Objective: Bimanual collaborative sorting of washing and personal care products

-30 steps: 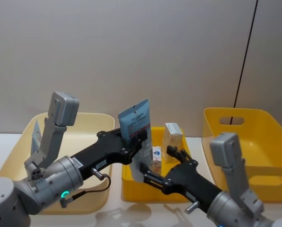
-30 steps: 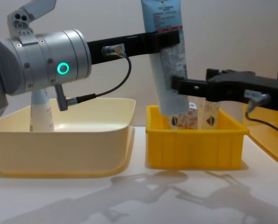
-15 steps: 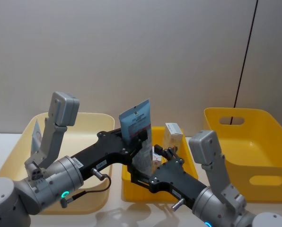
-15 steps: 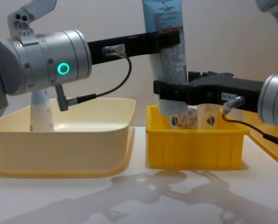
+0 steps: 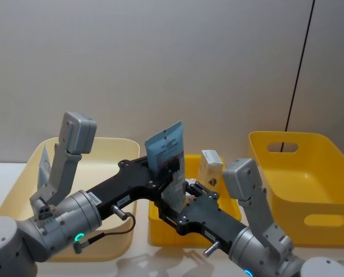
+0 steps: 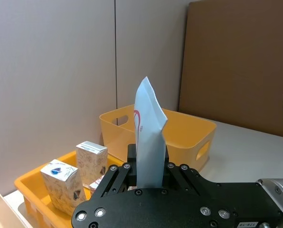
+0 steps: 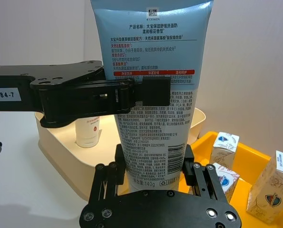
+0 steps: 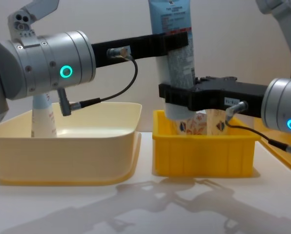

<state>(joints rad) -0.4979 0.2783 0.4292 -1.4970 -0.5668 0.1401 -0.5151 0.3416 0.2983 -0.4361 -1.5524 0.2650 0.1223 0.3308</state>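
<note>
L gripper (image 8: 177, 41) holds tube (image 8: 180, 68) upright, R gripper (image 8: 179, 99) around base

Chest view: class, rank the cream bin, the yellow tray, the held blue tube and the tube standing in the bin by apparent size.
1. cream bin
2. yellow tray
3. held blue tube
4. standing tube, partly hidden, so its full size is unsure

Right gripper (image 8: 177, 99) now around tube (image 8: 179, 68) base
</note>
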